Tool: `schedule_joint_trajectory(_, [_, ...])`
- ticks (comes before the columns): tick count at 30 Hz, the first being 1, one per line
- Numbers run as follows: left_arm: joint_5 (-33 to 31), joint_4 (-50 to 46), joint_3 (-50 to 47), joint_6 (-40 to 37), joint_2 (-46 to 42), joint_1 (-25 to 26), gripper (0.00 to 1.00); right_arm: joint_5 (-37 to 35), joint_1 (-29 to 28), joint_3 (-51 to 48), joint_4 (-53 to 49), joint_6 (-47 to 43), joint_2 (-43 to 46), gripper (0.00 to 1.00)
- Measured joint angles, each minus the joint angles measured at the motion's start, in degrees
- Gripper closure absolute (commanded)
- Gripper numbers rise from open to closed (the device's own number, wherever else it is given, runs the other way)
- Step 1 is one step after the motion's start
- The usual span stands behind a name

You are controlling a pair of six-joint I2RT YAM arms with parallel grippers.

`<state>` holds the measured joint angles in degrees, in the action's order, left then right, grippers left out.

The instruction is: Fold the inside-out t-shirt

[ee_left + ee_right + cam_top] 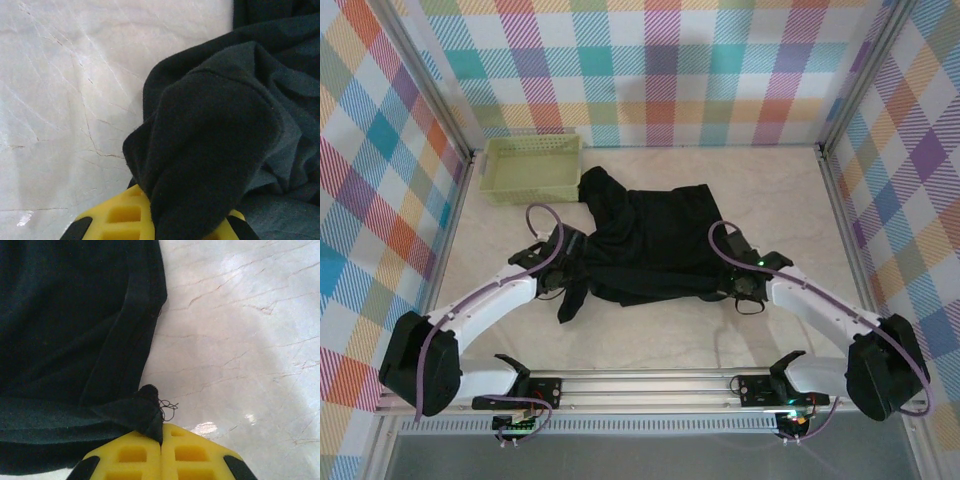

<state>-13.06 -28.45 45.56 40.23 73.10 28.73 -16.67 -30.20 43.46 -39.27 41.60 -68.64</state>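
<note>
Pale marbled bench (770, 200) with fine cracks and veins, black inside-out t-shirt (650, 240) crumpled across its middle, pale yellow-green lattice basket (532, 167) at the far left, just beside the shirt's far corner

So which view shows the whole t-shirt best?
Top external: the t-shirt lies crumpled on the table, nearly all visible. Left wrist shows a bunched fold draped over the jaws; right wrist, a hem corner pinched in shut jaws.
</note>
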Motion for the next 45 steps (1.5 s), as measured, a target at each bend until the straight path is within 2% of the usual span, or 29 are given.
schedule_joint_trajectory(3, [0.7, -1.0, 1.1, -1.0, 1.6, 0.0, 0.99, 0.8, 5.3, 1.2, -1.1, -2.3, 5.4, 1.0])
schedule_joint_trajectory(6, [1.9, -4.1, 6.8, -2.4, 3.8, -0.1, 0.99, 2.2, 11.9, 8.6, -3.4, -5.5, 9.0, 1.0])
schedule_joint_trajectory(9, [2.3, -8.5, 22.1, -5.0, 7.8, -0.7, 1.0, 2.9, 17.0, 24.8, -6.0, -8.8, 6.9, 1.0])
schedule_joint_trajectory(14, [1.6, -11.7, 56.6, -9.5, 14.2, -2.2, 0.98, -0.4, 19.2, 59.3, -7.2, -14.8, -1.3, 1.0])
schedule_joint_trajectory(17, [1.6, -12.9, 68.2, -11.6, 13.6, -2.2, 0.94, -2.8, 19.2, 73.5, -7.1, -18.9, -3.3, 1.0])
schedule_joint_trajectory(19, [2.1, -13.0, 70.2, -12.7, 11.8, -2.2, 0.94, -3.0, 19.1, 78.1, -6.9, -21.6, -2.7, 1.0])
schedule_joint_trajectory(21, [3.3, -13.2, 68.5, -13.4, 9.2, -2.1, 0.89, -2.3, 19.1, 79.1, -6.9, -23.8, -1.5, 1.0])
schedule_joint_trajectory(24, [5.1, -12.1, 60.1, -13.9, 4.9, -1.9, 0.83, -1.3, 19.1, 75.6, -7.1, -25.5, 1.0, 1.0])
schedule_joint_trajectory(29, [5.7, -12.1, 44.6, -13.9, 3.2, -1.9, 0.81, -1.6, 19.1, 61.2, -7.2, -25.8, 4.3, 1.0])
schedule_joint_trajectory(34, [7.0, -11.0, 27.8, -12.6, 2.8, -2.2, 0.73, -5.1, 19.5, 48.0, -8.9, -23.3, 4.4, 1.0])
schedule_joint_trajectory(37, [7.7, -9.6, 16.0, -11.0, 1.6, -2.3, 0.64, -8.1, 20.4, 40.0, -10.7, -20.7, 5.8, 1.0])
schedule_joint_trajectory(40, [7.9, -8.9, 5.8, -9.3, -1.1, -2.3, 0.62, -10.0, 22.2, 33.2, -12.1, -18.2, 8.5, 1.0])
schedule_joint_trajectory(43, [8.0, -8.7, -0.2, -7.1, -4.2, -2.3, 0.47, -11.2, 23.2, 27.8, -12.7, -16.5, 12.1, 1.0])
schedule_joint_trajectory(45, [8.5, -7.7, -2.5, -5.7, -5.3, -1.9, 0.42, -11.6, 23.3, 25.2, -12.8, -15.9, 14.1, 1.0])
